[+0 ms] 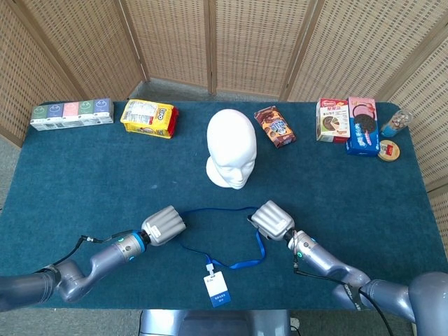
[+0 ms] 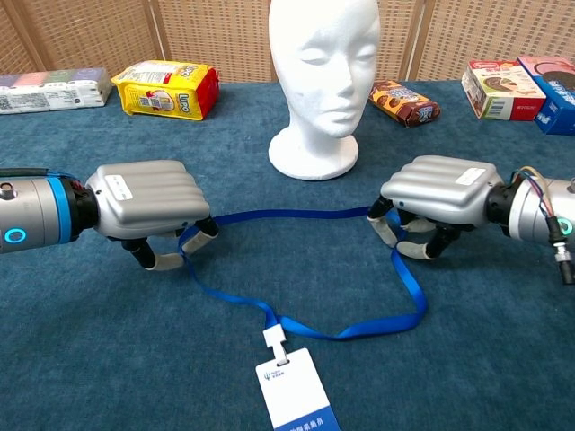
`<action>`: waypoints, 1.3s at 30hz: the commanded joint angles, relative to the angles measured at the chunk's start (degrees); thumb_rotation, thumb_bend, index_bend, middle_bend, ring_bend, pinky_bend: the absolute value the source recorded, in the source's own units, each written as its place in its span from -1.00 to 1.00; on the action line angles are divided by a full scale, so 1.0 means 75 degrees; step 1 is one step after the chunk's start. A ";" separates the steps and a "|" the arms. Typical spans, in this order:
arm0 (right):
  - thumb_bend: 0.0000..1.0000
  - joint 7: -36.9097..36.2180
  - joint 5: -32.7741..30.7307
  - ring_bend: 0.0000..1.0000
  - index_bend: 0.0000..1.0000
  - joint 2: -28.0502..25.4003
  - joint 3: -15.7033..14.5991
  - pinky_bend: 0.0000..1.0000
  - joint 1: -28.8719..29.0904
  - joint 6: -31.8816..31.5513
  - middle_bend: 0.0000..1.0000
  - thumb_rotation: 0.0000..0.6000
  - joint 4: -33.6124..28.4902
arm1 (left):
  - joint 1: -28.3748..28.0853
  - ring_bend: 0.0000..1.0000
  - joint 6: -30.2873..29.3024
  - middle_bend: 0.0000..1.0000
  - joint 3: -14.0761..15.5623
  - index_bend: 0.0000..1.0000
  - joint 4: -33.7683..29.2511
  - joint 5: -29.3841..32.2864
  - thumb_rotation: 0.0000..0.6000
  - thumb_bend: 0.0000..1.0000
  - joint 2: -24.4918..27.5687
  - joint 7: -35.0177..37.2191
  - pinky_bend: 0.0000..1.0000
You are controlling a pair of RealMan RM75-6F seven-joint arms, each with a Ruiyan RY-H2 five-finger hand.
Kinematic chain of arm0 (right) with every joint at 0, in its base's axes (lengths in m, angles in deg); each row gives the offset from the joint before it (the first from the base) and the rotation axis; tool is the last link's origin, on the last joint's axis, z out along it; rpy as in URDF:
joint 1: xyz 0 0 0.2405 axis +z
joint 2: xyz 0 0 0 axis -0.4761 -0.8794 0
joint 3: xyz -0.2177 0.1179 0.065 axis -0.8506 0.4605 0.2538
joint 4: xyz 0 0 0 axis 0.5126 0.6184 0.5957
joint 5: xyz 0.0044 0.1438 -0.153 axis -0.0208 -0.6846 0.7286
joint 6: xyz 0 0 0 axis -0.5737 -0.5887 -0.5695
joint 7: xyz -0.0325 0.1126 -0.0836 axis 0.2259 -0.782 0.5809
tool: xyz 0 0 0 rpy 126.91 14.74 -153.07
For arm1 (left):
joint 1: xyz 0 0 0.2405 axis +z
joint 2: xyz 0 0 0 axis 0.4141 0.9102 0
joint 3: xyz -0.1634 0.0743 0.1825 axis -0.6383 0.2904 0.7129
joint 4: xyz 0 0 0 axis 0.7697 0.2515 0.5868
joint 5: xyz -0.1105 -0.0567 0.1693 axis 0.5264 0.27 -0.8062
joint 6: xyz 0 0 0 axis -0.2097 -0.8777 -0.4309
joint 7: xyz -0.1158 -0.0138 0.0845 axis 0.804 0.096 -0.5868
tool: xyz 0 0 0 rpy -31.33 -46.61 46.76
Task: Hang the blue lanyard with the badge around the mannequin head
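Woven cane screens stand across the top of the frame behind my dark blue surface (image 1: 84, 175). Along its far edge, from the left, I see a row of small cartons (image 1: 71, 114), a yellow snack bag (image 1: 148, 118), the white mannequin head (image 1: 231, 148) upright at centre, a brown cookie packet (image 1: 275, 127), two snack boxes (image 1: 348, 121) and a small jar (image 1: 395, 124) at upper right.

At lower left of centre my left hand (image 1: 164, 225) lies knuckles up, low over the surface, its fingers (image 2: 164, 260) curled under and hooked into the left end of the blue lanyard (image 1: 225, 210). In the chest view the strap passes between those fingers, so I am gripping it there.

From that hand the ribbon runs right in a nearly straight line in front of the mannequin head, well clear of it and not around it. The lower run sags toward the bottom of the frame, where the badge (image 1: 217, 288) lies flat on the surface, hanging off its clip.

Right of centre my right hand (image 1: 272, 220) is also knuckles up, fingers (image 2: 418, 249) curled down around the right end of the loop, holding the strap.
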 commanded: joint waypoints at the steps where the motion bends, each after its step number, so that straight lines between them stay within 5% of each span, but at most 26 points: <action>1: -0.03 -0.0064 0.0014 1.00 0.37 0.0035 -0.0001 1.00 -0.0002 -0.0021 1.00 1.00 0.0013 | 0.0045 1.00 -0.0047 1.00 0.0021 0.13 -0.0026 0.0022 0.77 -0.21 0.0027 0.0063 1.00; 12: -0.03 -0.0550 -0.0071 1.00 0.49 -0.0004 0.0138 1.00 -0.0137 -0.0332 1.00 1.00 -0.0103 | 0.0178 1.00 -0.0341 1.00 0.0018 0.21 -0.0219 0.0005 0.83 -0.17 0.0189 0.0249 1.00; 39: -0.02 -0.0671 -0.0217 1.00 0.53 -0.1842 0.0872 1.00 -0.0663 -0.1689 1.00 1.00 -0.2697 | 0.0317 1.00 -0.1290 1.00 -0.1196 0.24 -0.2845 0.0922 0.84 -0.16 0.1788 0.0739 1.00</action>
